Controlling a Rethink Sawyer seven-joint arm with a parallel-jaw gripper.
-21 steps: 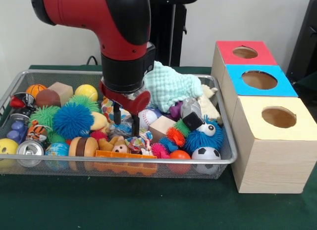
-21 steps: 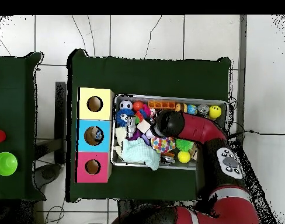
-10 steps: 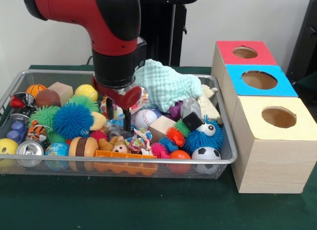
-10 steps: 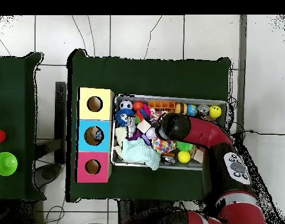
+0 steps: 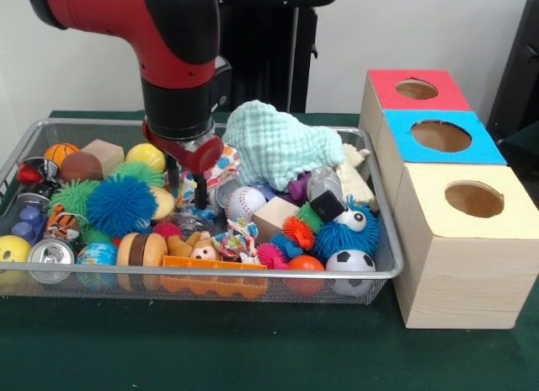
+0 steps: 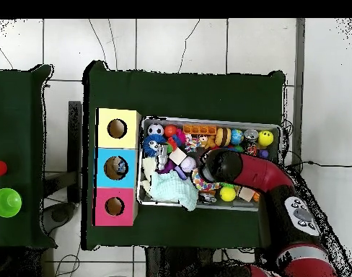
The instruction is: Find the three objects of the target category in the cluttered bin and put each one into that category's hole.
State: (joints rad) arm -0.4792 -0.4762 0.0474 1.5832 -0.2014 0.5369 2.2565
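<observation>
The scene is viewed from the front at close range, low across the green-covered table (image 5: 253,357). It is also seen from high overhead, straight down. Both views share the silver wire-mesh bin (image 5: 383,239) (image 6: 280,128) and the row of three wooden boxes with red, blue and yellow holed tops (image 5: 438,265) (image 6: 104,168).

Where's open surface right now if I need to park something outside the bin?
Bare green cloth runs along the front of the wire bin and the yellow box. Inside the bin nothing is free: toys cover it wall to wall, and the end effector hangs among them.
</observation>
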